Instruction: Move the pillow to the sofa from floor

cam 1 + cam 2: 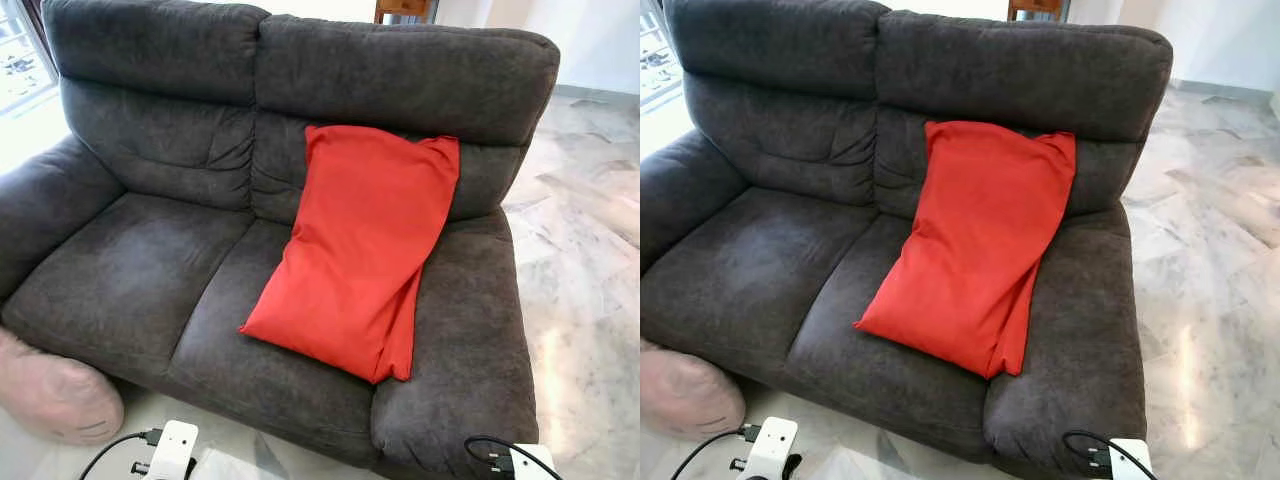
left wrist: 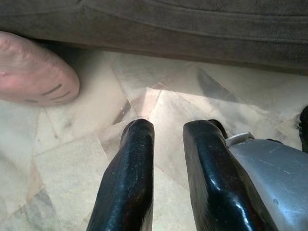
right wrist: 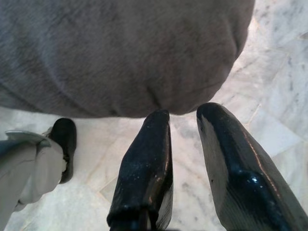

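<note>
Left eye view: red pillow (image 1: 360,245) leans mid-frame on the sofa (image 1: 130,270); it may slide off. Left claw (image 2: 167,139) and right claw (image 3: 190,125) hang parted, empty.

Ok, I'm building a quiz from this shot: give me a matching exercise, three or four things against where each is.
Things:
1. red pillow
2. pink cushion
3. sofa
4. left gripper

Places:
A. on the marble floor, at the sofa's front left corner
B. low over bare floor, holding nothing
C. leaning on the right backrest, lower end on the seat
D. standing on the marble floor, filling most of the view

Pairs: 1-C, 2-A, 3-D, 4-B
</note>
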### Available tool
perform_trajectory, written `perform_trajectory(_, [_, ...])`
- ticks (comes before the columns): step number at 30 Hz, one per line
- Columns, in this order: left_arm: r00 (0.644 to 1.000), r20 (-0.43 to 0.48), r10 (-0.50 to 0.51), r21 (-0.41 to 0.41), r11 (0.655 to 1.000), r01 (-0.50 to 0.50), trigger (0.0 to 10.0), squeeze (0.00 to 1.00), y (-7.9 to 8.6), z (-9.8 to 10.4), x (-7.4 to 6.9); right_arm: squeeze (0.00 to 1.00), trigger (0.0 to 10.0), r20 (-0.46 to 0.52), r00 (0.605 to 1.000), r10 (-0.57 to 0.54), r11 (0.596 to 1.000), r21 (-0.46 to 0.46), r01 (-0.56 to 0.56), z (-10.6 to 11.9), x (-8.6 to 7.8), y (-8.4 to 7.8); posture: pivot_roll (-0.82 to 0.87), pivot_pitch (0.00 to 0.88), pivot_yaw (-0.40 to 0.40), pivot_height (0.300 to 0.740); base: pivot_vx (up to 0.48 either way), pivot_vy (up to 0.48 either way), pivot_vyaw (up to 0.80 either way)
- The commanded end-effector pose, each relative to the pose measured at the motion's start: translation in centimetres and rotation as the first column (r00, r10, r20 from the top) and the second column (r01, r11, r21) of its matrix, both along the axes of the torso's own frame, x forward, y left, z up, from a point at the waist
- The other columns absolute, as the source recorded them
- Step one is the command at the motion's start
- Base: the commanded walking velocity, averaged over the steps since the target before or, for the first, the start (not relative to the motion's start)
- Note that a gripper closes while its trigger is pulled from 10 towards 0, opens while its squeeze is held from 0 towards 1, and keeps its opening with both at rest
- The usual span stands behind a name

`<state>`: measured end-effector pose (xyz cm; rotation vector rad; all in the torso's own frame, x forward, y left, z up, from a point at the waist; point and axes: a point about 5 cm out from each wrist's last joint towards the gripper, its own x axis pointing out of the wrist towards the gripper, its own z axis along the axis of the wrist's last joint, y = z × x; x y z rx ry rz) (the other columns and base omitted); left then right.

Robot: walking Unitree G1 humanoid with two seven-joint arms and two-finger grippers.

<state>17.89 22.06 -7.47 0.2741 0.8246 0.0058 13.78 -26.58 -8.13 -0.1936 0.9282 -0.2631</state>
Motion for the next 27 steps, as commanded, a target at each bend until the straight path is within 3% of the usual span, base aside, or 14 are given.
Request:
perform_trajectory(1, [0.999,-0.036,0.017,0.003,1.0,-0.017,10.0,0.0,0.2,-0.4,-0.7,0.0,10.0,0.004,1.0,-0.011,1.0,0.022,0.011,-0.2,-0.3,0.2,-0.05,0.067,-0.001,0.74,0.0,0.0,0.0])
perform_trajectory(23, [0.999,-0.046,0.009,-0.002,1.0,-0.009,10.0,0.0,0.0,-0.6,-1.1,0.0,10.0,0.017,1.0,0.014,0.997,0.07,-0.015,-0.3,0.2,1.3,-0.05,0.123,-0.01,0.74,0.0,0.0,0.0])
perform_trajectory(27, [0.999,-0.042,0.014,-0.005,1.0,-0.014,10.0,0.0,0.0,-0.6,-1.1,0.0,10.0,0.015,1.0,0.013,0.997,0.076,-0.014,-0.4,0.1,1.5,-0.04,0.126,-0.01,0.74,-0.245,0.0,0.0])
